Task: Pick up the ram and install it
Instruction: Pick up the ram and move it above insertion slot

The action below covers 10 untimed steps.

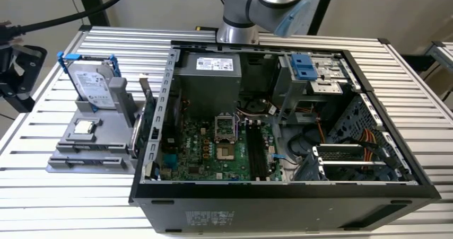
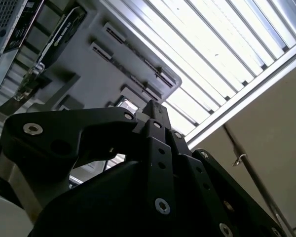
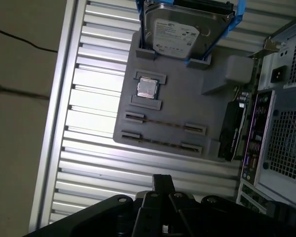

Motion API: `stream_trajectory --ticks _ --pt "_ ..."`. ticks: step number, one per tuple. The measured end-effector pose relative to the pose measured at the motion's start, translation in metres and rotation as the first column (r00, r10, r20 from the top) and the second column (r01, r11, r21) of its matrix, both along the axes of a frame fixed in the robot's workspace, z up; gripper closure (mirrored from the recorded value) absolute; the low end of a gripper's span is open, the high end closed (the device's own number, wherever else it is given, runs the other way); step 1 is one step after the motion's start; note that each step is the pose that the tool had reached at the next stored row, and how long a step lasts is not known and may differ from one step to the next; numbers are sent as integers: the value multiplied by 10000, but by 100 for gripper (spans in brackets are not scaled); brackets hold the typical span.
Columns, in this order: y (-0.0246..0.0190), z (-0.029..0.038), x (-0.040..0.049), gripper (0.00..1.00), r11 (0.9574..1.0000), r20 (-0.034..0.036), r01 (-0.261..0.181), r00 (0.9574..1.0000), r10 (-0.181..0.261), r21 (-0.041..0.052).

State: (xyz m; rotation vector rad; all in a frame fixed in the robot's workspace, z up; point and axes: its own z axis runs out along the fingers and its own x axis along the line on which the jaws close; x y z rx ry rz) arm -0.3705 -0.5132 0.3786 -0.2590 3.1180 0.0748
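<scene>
Nothing of the job looked done. The ram [image 3: 164, 124] stood on edge between its end clips in the grey tray [image 3: 187, 96] on the counter [image 3: 89, 98], with a second thin stick [image 3: 161, 141] just beside it. In the first wrist view the gripper [image 3: 163, 183] hung above the counter near that side of the tray, clear of both sticks. It appeared closed and held nothing. Both the lift and the fitting were left to do.

The tray also held an upright hard drive [image 3: 182, 29] in a blue frame and a small square chip [image 3: 147, 89]. Beside it, the open computer case [image 1: 283, 188] showed the motherboard [image 1: 205, 149], whose long black slots [image 1: 256, 151] looked unfilled.
</scene>
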Motion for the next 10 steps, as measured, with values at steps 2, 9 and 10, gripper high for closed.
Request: stream_trajectory --ticks 2,9,10 --pt "0 0 0 100 10000 0 -74 10000 74 0" --pt "0 1 0 100 9994 -1 -347 9994 347 -1" --pt "0 1 0 100 9992 -1 -389 9992 389 -1"
